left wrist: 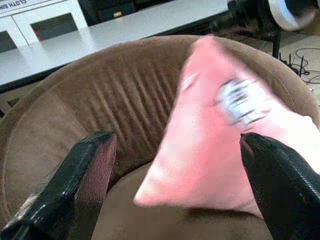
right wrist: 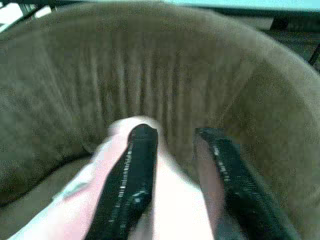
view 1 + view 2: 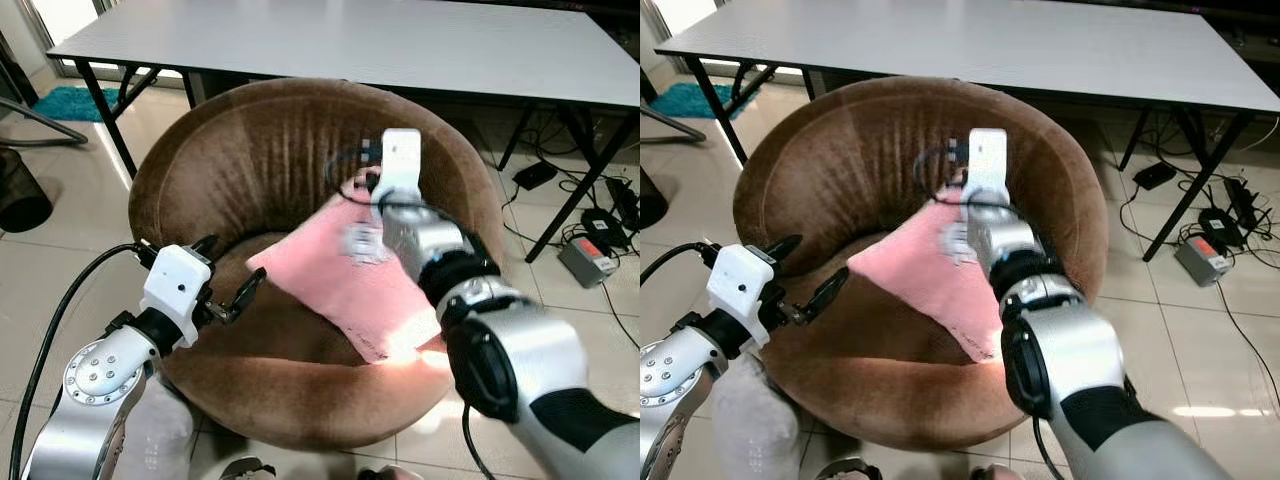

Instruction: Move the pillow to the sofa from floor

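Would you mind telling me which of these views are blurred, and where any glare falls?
Left wrist view: the pink pillow is motion-smeared, the sofa sharper. Right wrist view: soft throughout, the right gripper smeared over the pillow. Left eye view: bright glare on the pillow's near corner, and the left gripper is crisp.

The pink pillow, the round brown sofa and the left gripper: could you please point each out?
Pink pillow (image 3: pixel 330 280), left eye view, its middle.
Round brown sofa (image 3: pixel 260 150), left eye view, ribbed backrest.
Left gripper (image 3: pixel 228 278), left eye view, between its open fingertips.
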